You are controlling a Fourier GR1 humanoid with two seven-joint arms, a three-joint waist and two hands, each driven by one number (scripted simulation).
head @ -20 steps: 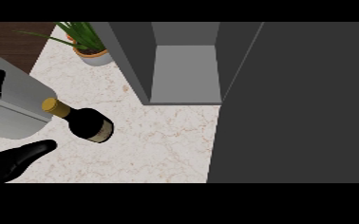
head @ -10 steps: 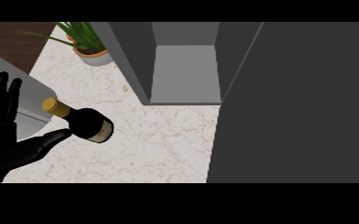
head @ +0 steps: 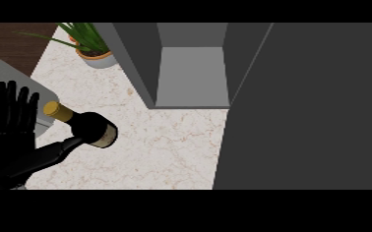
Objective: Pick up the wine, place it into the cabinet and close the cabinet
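The wine bottle (head: 88, 126) is dark, with a gold-capped neck and a pale label, and stands on the marble counter (head: 167, 152) at the left. My left hand (head: 20, 128) is open just left of it: the fingers point up beside the neck and the thumb reaches to the bottle's lower side. The grey cabinet (head: 193, 76) stands open at the top middle with its inside bare. Its dark door (head: 305, 108) is swung out and fills the right side. My right hand does not show.
A potted plant (head: 88, 46) stands at the counter's far left corner, next to the cabinet's left wall. A grey object (head: 35, 91) lies at the left edge, partly behind my hand.
My left hand has come up from the lower left edge. Its fingers now stand beside the bottle's neck and the thumb has reached the bottle. The bottle has not moved.
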